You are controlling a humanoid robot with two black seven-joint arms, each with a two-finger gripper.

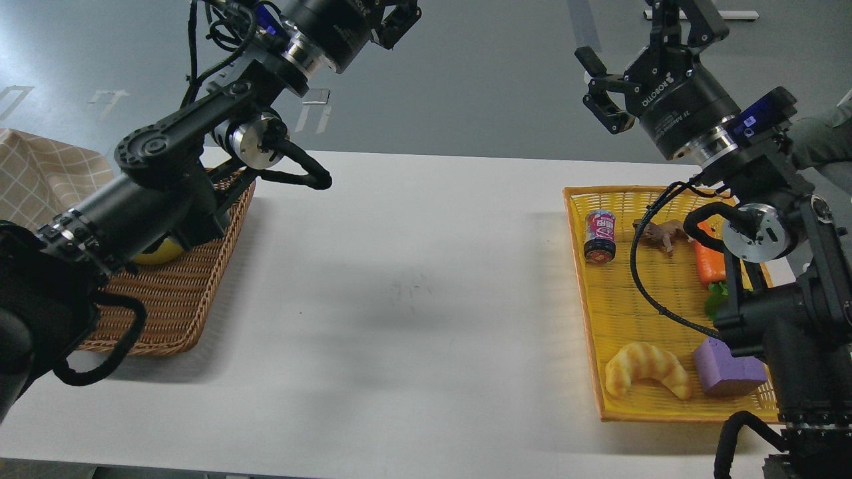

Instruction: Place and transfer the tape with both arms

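Note:
The tape (160, 251) lies in the brown wicker basket (174, 313) at the left of the table. Only a small yellow part of it shows under my left arm. My left gripper (399, 18) is raised high at the top of the view, well above and to the right of the basket. Its fingers are partly cut off by the top edge and hold nothing that I can see. My right gripper (642, 50) is raised above the far end of the yellow tray (592, 346), with its fingers spread open and empty.
The yellow tray holds a small can (599, 236), a brown toy animal (660, 233), an orange carrot (709, 261), a croissant (645, 376) and a purple block (729, 374). A checked cloth (40, 173) lies at the far left. The white table (413, 299) spans between basket and tray.

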